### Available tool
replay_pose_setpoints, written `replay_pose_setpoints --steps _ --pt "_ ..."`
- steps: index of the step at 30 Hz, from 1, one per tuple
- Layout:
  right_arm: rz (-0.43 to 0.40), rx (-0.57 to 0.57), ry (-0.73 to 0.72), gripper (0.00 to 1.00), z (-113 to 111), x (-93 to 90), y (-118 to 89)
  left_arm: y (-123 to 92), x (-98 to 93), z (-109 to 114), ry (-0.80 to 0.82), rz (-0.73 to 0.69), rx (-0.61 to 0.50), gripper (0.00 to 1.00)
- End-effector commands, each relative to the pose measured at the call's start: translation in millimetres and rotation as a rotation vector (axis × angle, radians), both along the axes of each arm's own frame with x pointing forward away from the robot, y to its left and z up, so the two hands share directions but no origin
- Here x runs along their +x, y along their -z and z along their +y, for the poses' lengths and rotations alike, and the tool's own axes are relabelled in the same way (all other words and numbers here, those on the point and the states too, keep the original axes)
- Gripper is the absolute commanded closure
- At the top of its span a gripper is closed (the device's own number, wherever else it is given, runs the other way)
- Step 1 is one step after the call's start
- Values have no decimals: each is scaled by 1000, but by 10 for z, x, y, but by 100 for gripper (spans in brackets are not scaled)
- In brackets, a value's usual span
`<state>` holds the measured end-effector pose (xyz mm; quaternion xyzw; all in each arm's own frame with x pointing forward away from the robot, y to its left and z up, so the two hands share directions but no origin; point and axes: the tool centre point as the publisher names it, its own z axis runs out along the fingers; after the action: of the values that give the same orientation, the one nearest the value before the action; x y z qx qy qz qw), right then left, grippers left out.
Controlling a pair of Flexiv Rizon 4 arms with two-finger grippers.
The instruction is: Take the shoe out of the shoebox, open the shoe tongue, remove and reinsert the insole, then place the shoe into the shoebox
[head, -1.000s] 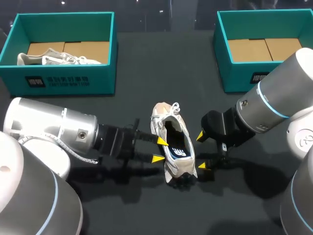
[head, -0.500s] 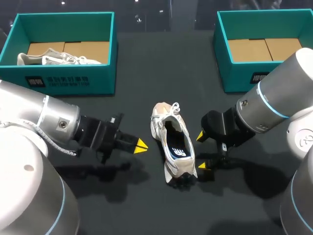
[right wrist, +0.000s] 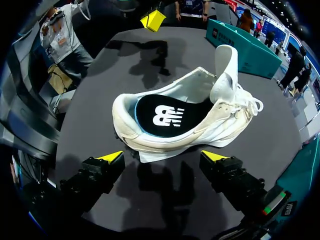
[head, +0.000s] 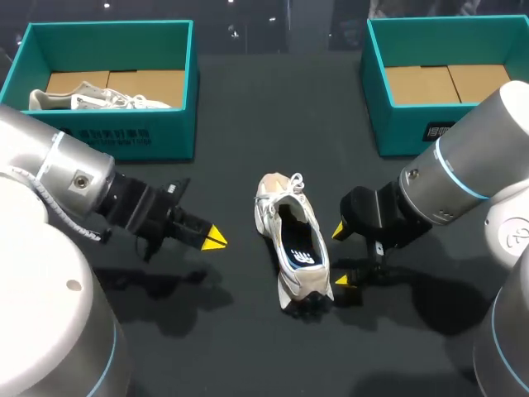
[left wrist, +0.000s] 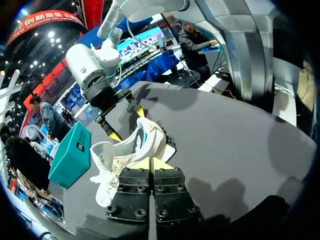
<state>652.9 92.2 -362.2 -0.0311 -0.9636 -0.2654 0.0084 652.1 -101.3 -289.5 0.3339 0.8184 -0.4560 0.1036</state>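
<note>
A white shoe (head: 293,248) with a dark insole (head: 299,245) inside lies in the middle of the black table, tongue (right wrist: 224,73) raised. My left gripper (head: 215,241) is shut and empty, well to the shoe's left. In its wrist view the shoe (left wrist: 131,155) lies just ahead of the closed fingertips (left wrist: 151,164). My right gripper (head: 340,255) stands open at the shoe's right side, its fingers spread along the shoe's flank without touching it. In the right wrist view the shoe (right wrist: 184,120) lies ahead of the open gripper (right wrist: 164,156).
A teal shoebox (head: 107,136) at the back left holds another white shoe (head: 95,100). A second teal shoebox (head: 388,116) at the back right shows only its cardboard bottom. Bare table lies in front of the shoe.
My left gripper has drawn back leftward from the shoe's side and shut its fingers. The shoe and the right arm have kept still.
</note>
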Motion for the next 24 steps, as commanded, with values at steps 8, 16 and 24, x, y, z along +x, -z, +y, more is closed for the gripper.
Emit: replay_pose_setpoints --steps 8,16,24 --pt "-13 37 61 0 -815 -204 -138 -279 29 303 95 40 164 100" --pt "2 43 5 0 -1046 -202 -167 -302 29 329 97 35 179 100" --pt "2 43 5 0 -1046 -202 -167 -302 29 329 97 35 179 100"
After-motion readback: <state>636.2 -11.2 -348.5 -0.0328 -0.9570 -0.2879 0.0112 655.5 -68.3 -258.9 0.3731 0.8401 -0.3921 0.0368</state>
